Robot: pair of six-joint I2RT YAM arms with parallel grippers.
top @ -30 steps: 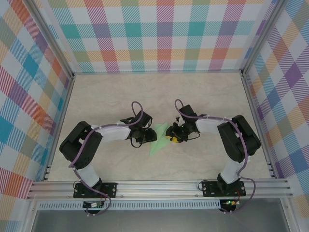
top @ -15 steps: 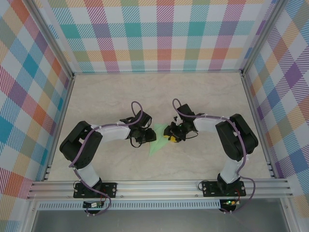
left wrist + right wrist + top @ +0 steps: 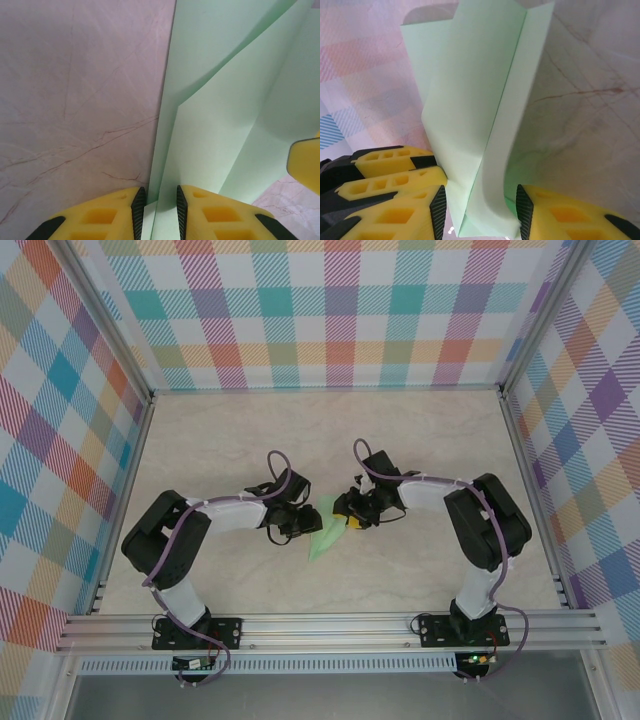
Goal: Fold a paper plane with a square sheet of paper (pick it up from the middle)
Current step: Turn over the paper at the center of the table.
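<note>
While the left gripper pinches an edge of the paper plane at the middle of the worktop and the right gripper straddles its raised fold with jaws apart, a late crease seems in hand, next needing that fold pressed flat.

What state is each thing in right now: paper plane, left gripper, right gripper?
paper plane, folded and creased, flaps raised, between both grippers.
left gripper, jaws narrow around the plane's edge; grip unclear.
right gripper, open, jaws straddling a raised fold.
</note>
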